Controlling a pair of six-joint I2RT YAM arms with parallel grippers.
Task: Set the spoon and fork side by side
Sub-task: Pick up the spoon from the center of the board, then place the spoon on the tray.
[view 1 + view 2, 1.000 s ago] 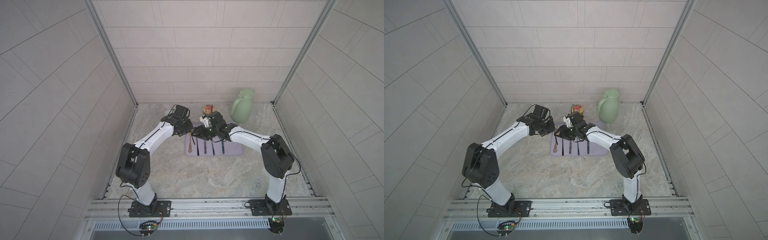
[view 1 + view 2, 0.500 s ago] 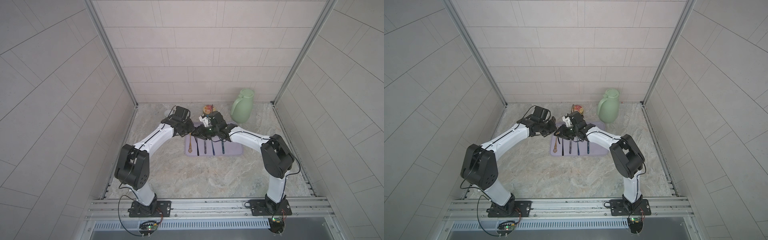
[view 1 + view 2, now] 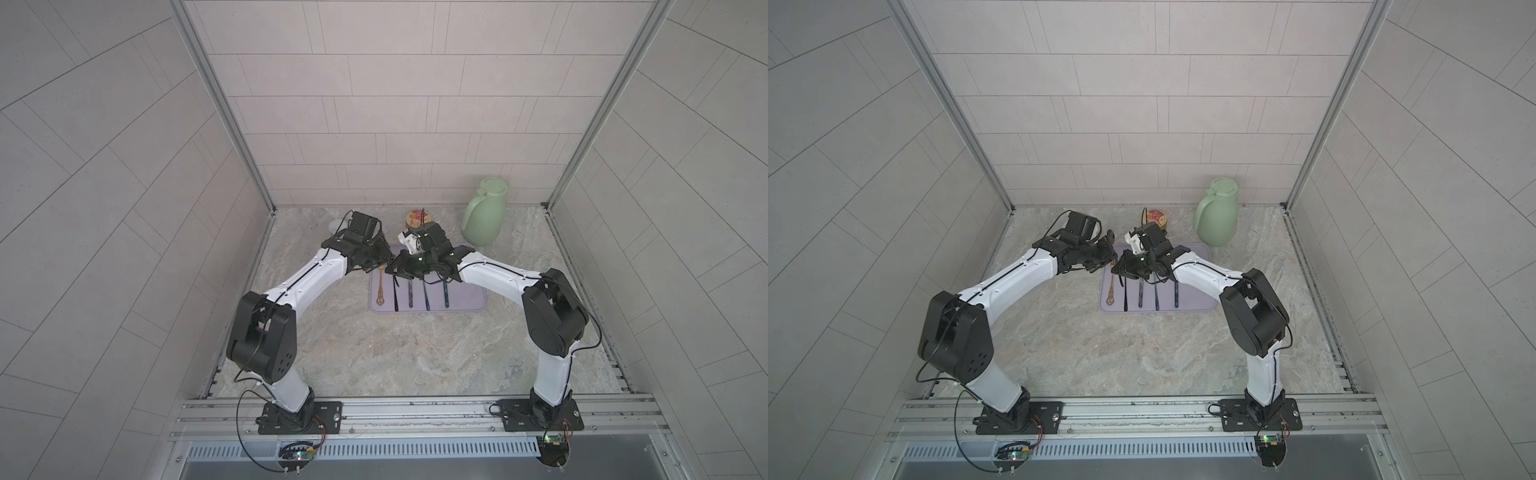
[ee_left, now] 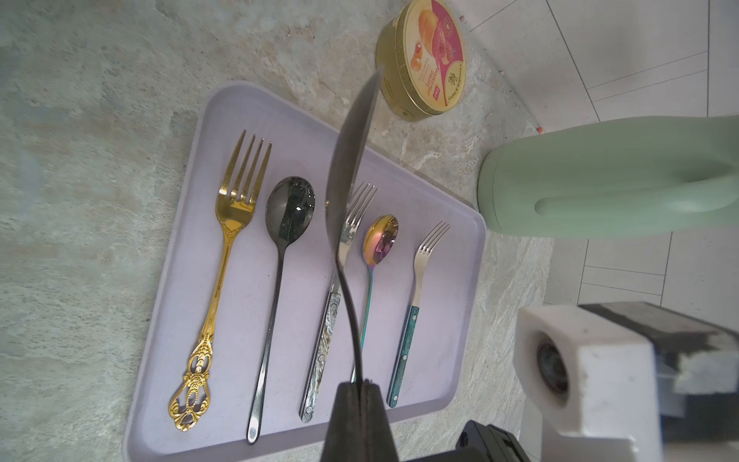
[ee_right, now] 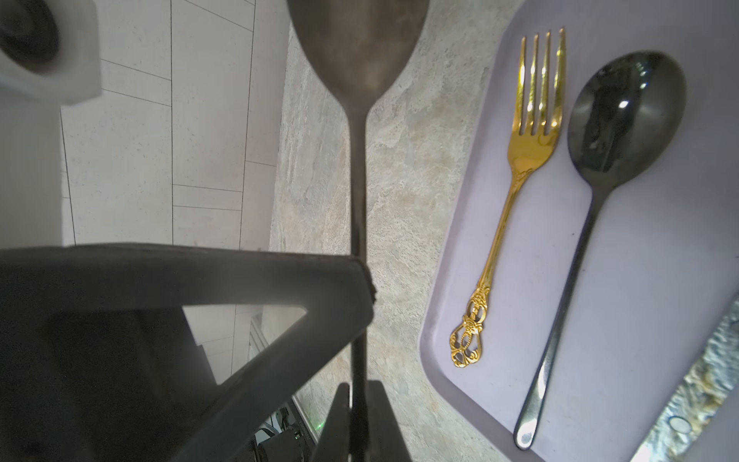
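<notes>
Over the left end of the tray (image 4: pixel 236 384), a grey spoon (image 4: pixel 347 160) is held clear of the surface between the two arms; its handle is clamped by the closed fingers of the left gripper (image 4: pixel 362 390); farther from the bowl, the same handle is pinched by the closed right gripper (image 5: pixel 358 394); below, a gold fork (image 4: pixel 234 224) and a black spoon (image 4: pixel 290 210) are laid side by side on the tray, apart.

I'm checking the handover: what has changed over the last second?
The right gripper closed on the handle of the dark spoon, which the left gripper still holds shut. Both arms barely moved in the top views. The cutlery on the tray, the tin and the green jug stayed put.
</notes>
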